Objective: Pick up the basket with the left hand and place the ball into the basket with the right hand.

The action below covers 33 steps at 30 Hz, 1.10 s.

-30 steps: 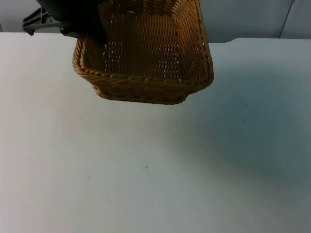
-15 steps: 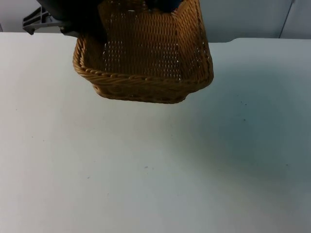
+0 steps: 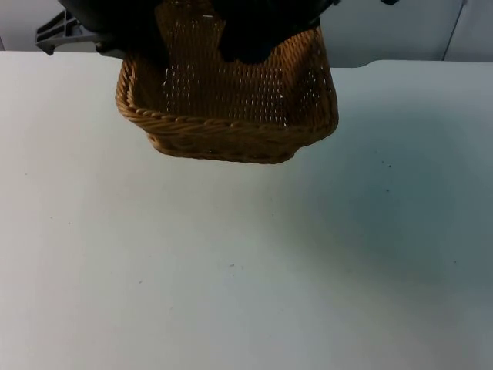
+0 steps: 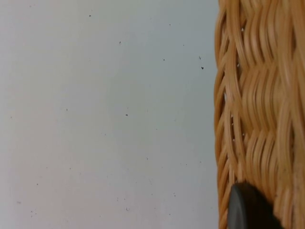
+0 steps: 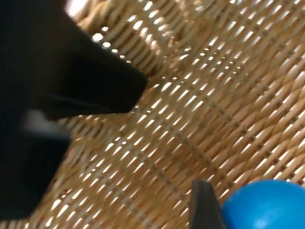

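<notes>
1. Holding the wicker basket (image 3: 231, 108) aloft above the white table (image 3: 246, 262), at the far side near the grey partition — left end effector (image 3: 131, 42) clamped on the basket's left rim, one black fingertip (image 4: 248, 210) pressing against the woven wall.
2. Reaching down into the basket's open top from above — right end effector (image 5: 209, 210) hanging over the woven floor, closed on the blue ball (image 5: 264, 205), with the ball sitting against a black fingertip.
3. Judging the step in hand as the drop: lowering the ball close to the basket floor before opening, so avoiding a bounce over the rim; keeping the left arm steady and the basket level meanwhile.
4. Aiming for the middle of the floor, well away from the walls and from the left arm's grip.
5. Noting orientation — basket mouth facing upward and tipping a little toward the top camera, long axis running left to right across the table; ball being round, no axis to speak of.
</notes>
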Each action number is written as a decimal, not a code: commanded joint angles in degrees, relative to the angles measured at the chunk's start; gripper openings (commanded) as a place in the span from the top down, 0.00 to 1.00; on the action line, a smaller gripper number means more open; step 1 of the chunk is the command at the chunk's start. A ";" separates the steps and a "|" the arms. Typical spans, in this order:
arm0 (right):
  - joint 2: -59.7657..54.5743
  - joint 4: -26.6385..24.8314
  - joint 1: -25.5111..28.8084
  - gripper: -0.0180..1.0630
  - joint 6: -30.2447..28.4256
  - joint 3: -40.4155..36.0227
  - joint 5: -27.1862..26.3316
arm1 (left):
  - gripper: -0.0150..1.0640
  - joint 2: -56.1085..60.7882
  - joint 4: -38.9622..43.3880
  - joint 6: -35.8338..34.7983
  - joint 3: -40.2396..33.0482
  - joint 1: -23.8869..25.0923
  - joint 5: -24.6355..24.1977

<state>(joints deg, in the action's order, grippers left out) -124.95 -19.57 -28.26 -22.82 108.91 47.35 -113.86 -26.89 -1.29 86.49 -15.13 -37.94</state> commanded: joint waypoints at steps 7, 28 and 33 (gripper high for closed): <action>0.16 3.35 -0.35 0.96 3.53 -0.26 -0.97 | 0.98 -0.35 -2.75 -0.14 0.05 0.28 1.13; 0.16 -1.67 -1.12 0.01 0.03 -0.14 0.82 | 0.98 -0.35 -2.76 -0.14 0.05 0.28 1.03; 0.27 -1.67 -1.12 0.01 0.44 -0.14 2.10 | 0.98 -0.35 -2.76 -0.14 0.05 0.28 1.03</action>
<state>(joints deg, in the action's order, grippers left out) -124.95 -20.91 -29.07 -22.23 108.91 48.82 -114.82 -28.10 -1.29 86.49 -15.13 -37.94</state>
